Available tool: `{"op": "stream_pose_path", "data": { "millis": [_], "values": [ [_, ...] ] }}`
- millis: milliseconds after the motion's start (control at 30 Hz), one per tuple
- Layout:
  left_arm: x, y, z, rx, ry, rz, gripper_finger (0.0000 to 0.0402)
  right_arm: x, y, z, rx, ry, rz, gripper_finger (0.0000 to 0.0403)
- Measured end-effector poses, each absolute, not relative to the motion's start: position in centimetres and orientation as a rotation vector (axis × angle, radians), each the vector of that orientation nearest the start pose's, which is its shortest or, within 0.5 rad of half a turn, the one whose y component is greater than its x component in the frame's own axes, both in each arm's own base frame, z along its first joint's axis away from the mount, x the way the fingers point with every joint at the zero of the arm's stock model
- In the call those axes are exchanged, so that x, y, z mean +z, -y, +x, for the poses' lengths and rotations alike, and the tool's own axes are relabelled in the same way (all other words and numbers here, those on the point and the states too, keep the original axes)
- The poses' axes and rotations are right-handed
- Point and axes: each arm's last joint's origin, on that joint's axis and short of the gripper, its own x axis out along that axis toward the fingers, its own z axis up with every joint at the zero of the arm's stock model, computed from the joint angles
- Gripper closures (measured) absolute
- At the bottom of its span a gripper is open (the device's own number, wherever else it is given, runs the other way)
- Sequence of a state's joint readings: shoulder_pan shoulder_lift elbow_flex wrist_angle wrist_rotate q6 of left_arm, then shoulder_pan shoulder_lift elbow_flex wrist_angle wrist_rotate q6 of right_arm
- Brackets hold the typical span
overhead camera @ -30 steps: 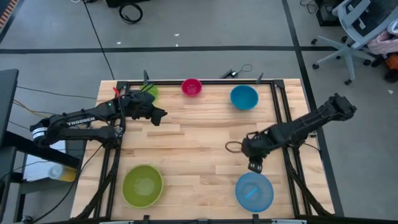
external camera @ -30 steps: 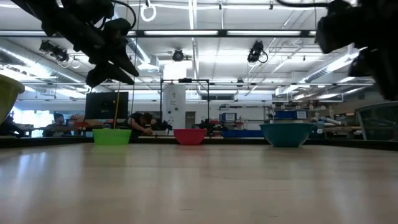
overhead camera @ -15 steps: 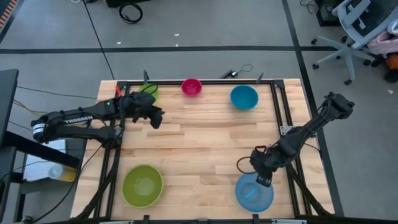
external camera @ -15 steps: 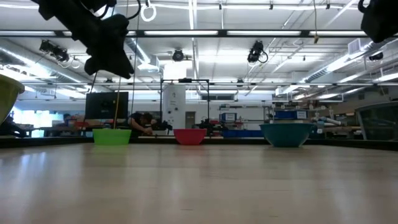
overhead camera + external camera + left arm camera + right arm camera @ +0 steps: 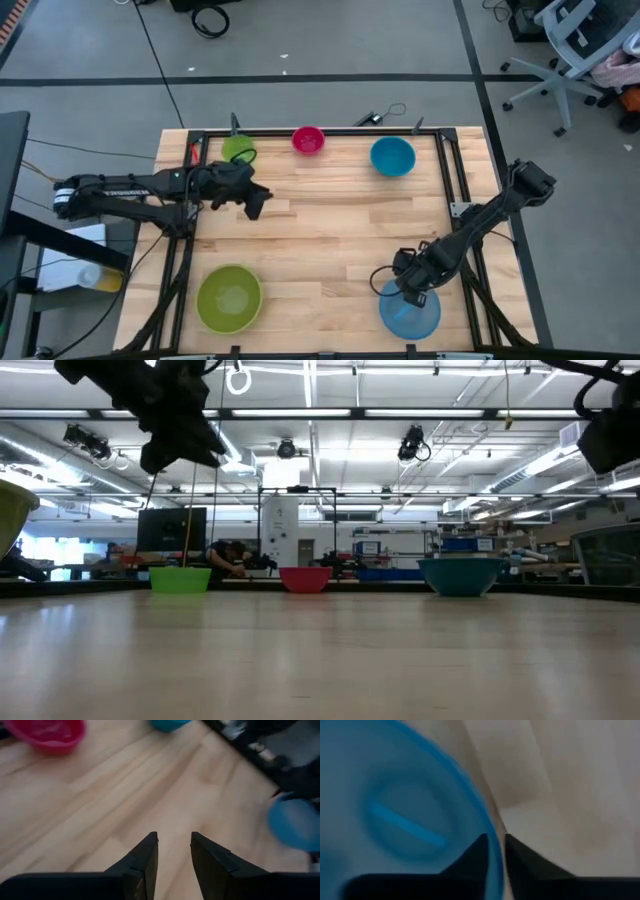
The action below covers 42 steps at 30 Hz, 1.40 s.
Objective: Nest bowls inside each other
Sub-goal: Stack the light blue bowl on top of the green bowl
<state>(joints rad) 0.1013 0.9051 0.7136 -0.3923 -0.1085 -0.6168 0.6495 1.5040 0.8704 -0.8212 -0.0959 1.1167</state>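
Nothing is nested yet: all five bowls sit apart on the surface [image 5: 320, 225], while the right end effector [image 5: 412, 291] pinches the light blue bowl's [image 5: 410, 312] rim and the left end effector [image 5: 254, 204] hovers spread, empty.

Overhead view straight down, low view level across the table [image 5: 330, 220], wrist views close

Left claw [image 5: 173, 851] hovers slightly parted; right claw [image 5: 493, 851] reaches low, fingers nearly together.
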Motion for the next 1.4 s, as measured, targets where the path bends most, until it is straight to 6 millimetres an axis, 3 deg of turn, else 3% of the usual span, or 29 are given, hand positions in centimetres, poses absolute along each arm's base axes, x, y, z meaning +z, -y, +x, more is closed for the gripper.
{"op": "stream_pose_path", "data": {
  "millis": [67,233,333,467,633,800,967,1067,1200,1400],
  "values": [
    [27.1,-1.5,19.4,0.331,-0.484,-0.590,0.0285,17.8,-15.0,20.0,-0.276,-1.477,0.502,0.0386],
    [27.1,0.5,21.5,0.211,-0.420,-0.579,0.0285,19.7,-13.5,22.3,-0.503,-1.214,0.563,0.0392],
    [27.1,1.6,22.7,0.144,-0.382,-0.550,0.0285,21.1,-12.3,24.4,-0.665,-1.002,0.592,0.0393],
    [26.9,2.5,24.1,0.117,-0.348,-0.541,0.0285,22.3,-10.6,27.4,-0.833,-0.851,0.561,0.0393],
    [26.8,3.0,24.9,0.129,-0.361,-0.476,0.0277,23.1,-9.1,31.1,-0.914,-0.838,0.442,0.0393],
    [26.2,3.1,25.3,0.177,-0.380,-0.420,0.0228,23.8,-8.5,33.9,-0.917,-0.833,0.391,0.0393],
    [25.2,2.7,25.9,0.230,-0.415,-0.405,0.0176,25.1,-8.4,35.4,-0.899,-0.793,0.361,0.0393],
    [24.6,2.3,26.2,0.257,-0.448,-0.407,0.0172,25.7,-8.2,35.6,-0.892,-0.776,0.352,0.0392],
    [24.2,2.1,26.3,0.275,-0.470,-0.404,0.0224,26.6,-7.7,35.6,-0.854,-0.802,0.358,0.0386],
    [24.0,1.7,25.8,0.331,-0.507,-0.400,0.0380,29.4,-7.6,35.2,-0.721,-0.761,0.490,0.0314]
  ]
}}
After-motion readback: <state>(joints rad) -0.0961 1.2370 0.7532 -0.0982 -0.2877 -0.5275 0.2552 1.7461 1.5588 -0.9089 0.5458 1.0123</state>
